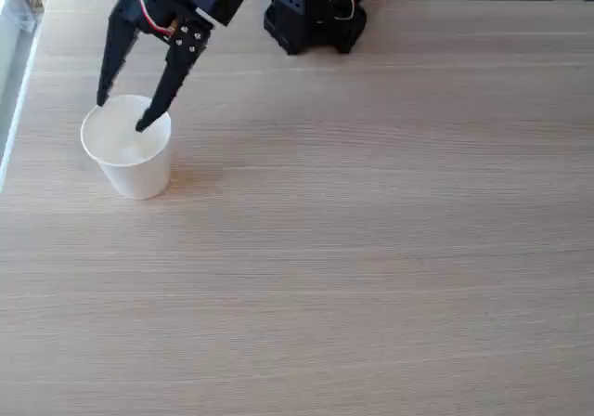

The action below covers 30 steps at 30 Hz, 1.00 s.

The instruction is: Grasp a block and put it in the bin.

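Your tool (122, 114) hangs right over the paper cup (130, 170), near the left side of the tabletop (371, 249) in the fixed view. Its two black fingers are spread wide apart. One tip sits by the cup's back-left rim, and the other tip points down just over the cup's mouth. Nothing is held between them.

You cannot pick out the little white block here. The inside of the cup is white and bright, so a white cube down there would be very hard to see. It is not lying on the bare wood anywhere around the cup.

So my guess is that you are at the drop step, or just done with it. The block has most likely fallen into the cup, but you cannot be sure.

Next, lift the tool straight up. Take care, because a fingertip is very close to the rim and the cup looks light. A sideways bump could tip it over. Once you are clear, swing back toward the black base (314, 21) at the far edge.
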Available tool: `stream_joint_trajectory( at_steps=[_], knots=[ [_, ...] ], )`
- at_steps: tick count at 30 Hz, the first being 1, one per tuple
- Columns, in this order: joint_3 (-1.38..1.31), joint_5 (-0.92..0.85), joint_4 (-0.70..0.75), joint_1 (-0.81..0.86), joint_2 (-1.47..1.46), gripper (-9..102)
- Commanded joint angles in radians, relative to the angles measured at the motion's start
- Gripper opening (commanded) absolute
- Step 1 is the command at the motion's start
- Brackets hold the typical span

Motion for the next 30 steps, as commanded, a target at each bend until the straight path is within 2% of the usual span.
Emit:
stream_joint_trajectory(
  at_steps=[1,4,7,13,16,20,30],
  knots=[
    [-0.035,-0.003,0.003,-0.002,0.011,23],
    [-0.028,0.005,0.005,-0.017,0.031,15],
    [-0.006,0.041,0.009,-0.055,0.083,2],
    [0.100,0.127,0.044,-0.193,0.279,0],
    [0.199,0.184,0.107,-0.288,0.425,0],
    [0.336,0.301,0.247,-0.428,0.650,0],
    [0.517,0.390,0.824,-0.667,1.077,0]
  ],
)
